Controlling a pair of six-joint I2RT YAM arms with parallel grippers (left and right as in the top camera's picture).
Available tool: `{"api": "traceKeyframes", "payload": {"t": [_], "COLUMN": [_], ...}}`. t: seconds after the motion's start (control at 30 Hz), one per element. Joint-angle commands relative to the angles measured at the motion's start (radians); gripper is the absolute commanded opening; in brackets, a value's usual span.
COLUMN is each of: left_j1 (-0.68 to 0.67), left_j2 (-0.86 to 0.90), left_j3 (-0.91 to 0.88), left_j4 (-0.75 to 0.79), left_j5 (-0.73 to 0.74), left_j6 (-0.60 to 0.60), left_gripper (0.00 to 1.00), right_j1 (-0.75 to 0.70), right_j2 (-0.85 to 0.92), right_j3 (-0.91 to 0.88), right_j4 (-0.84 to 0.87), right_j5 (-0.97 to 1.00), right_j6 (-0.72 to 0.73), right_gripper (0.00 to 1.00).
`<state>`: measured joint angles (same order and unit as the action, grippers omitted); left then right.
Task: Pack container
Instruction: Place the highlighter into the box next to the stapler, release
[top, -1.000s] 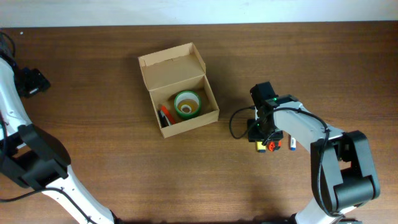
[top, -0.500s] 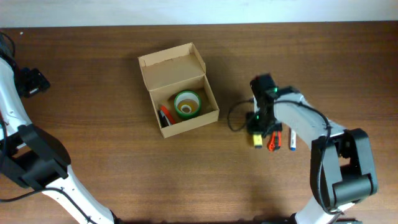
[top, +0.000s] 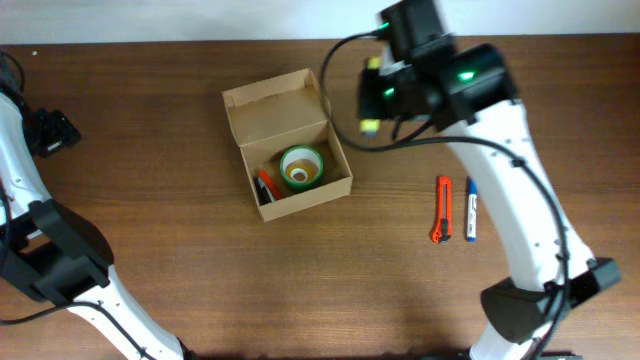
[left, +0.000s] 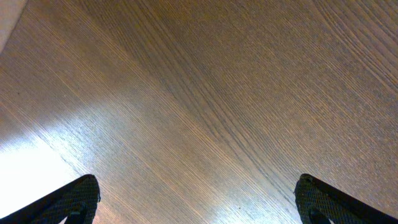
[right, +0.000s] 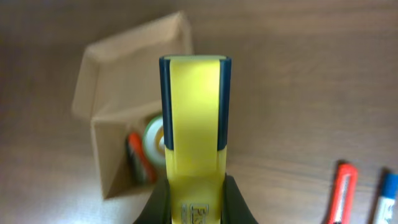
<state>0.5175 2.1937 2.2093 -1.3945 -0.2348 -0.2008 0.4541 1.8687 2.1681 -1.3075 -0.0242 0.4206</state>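
1. The container (top: 278, 108) is sitting left of the table's (top: 180, 290) middle, its flap lying open for loading; a green tape roll (top: 301, 167) is resting inside;
2. The right gripper (right: 194, 202) is clenching a yellow tool (right: 194, 118) just beside the container, likely to drop it in;
3. The left gripper (left: 199, 202) is hanging far left, spread wide, grasping nothing

The right arm (top: 525, 180) rises from its base at the counter's right side and reaches toward the far edge. The right hand (top: 372, 100) is held high over the counter, its fingers clamped on a yellow tool (right: 193, 112). The left arm (top: 22, 175) stands along the left edge. The left hand (left: 199, 202) sits near the far left corner with its fingers (left: 71, 199) spread wide, holding nothing.
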Motion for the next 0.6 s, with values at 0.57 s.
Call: {"api": "traceKeyframes", "payload": {"t": [0.57], "left_j1": [0.0], "left_j2": [-0.017], "left_j3": [-0.002], "left_j4": [-0.001], "left_j5": [0.004], "left_j6": [0.016], "left_gripper": [1.0], "right_j1": [0.292], "right_j2": [0.365], "right_j3": [0.011], "right_j4": [0.086], "right_j5": [0.301], "right_j6": [-0.019], "right_gripper": [0.04]}}
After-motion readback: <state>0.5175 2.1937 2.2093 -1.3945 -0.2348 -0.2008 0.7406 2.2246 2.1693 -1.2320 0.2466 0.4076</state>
